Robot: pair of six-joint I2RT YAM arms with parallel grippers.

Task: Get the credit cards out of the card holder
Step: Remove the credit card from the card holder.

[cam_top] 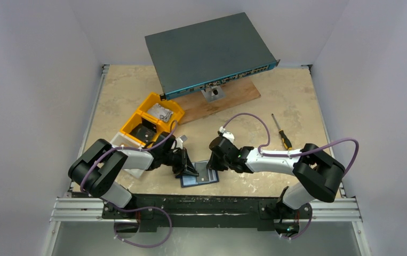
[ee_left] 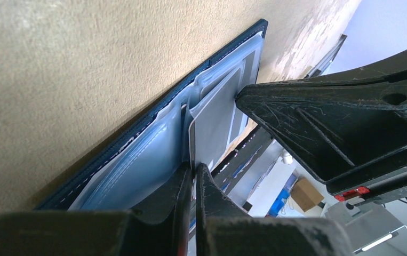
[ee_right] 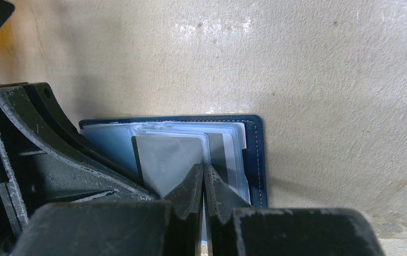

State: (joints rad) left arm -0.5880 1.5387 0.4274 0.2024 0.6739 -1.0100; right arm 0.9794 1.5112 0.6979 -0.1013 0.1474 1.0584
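On table (cam_top: 297,96), card holder (cam_top: 210,177) open, left hand (ee_left: 193,178) pinching grey credit card (ee_left: 214,120), right hand (ee_right: 204,178) closed

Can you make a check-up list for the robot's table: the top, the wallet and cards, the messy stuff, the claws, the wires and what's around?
Surface: beige speckled table, no spills seen.
Job's things: card holder lies open and flat near the front edge; a grey credit card sits skewed over its clear sleeves.
Clutter: yellow bins holding small parts, left; network switch propped on a wooden board, far side; screwdriver, right.
Grippers: left gripper shut on the card's edge; right gripper shut at the card's other side, what it pinches unclear.
Cables: purple cables loop along both arms.
Surroundings: pale walls on three sides; metal rail in front.
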